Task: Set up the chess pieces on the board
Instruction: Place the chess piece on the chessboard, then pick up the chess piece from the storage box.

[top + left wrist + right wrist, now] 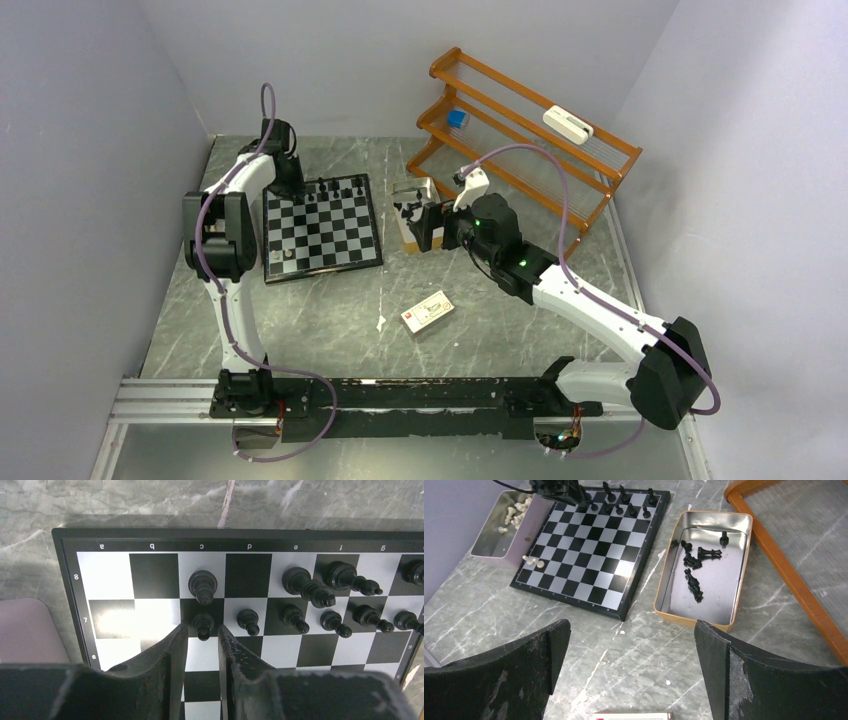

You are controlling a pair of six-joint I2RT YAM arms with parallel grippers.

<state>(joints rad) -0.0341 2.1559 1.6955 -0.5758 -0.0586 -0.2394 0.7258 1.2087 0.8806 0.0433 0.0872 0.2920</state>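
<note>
The desk [330, 330] was a grey-green marbled slab veined with white. Plain pale walls [90, 150] closed it in on the left, the back and the right, and a metal rail [160, 398] ran along its near edge.

Toward the far left corner we saw the board [322, 228] lying flat on the stone, with black chess pieces [300, 582] standing in its two farthest rows. The left tool [202, 632] hung over that far side. Its fingers were drawn close on either side of a black pawn [203, 625] on c7, and we could not tell whether they pinched it.

A pinkish tray [494, 540] holding pale pieces sat just beside the board's left edge. Two pale pieces [534, 561] stood on the board near that edge.

To the right of the board was an orange-rimmed tin [724, 595] with a few black pieces lying on its floor. The right tool [631, 630] hung near it, spread wide and holding nothing. An orange wooden rack [530, 140] stood at the far right, and a small card box [427, 311] lay on the open desk nearer the arms.
</note>
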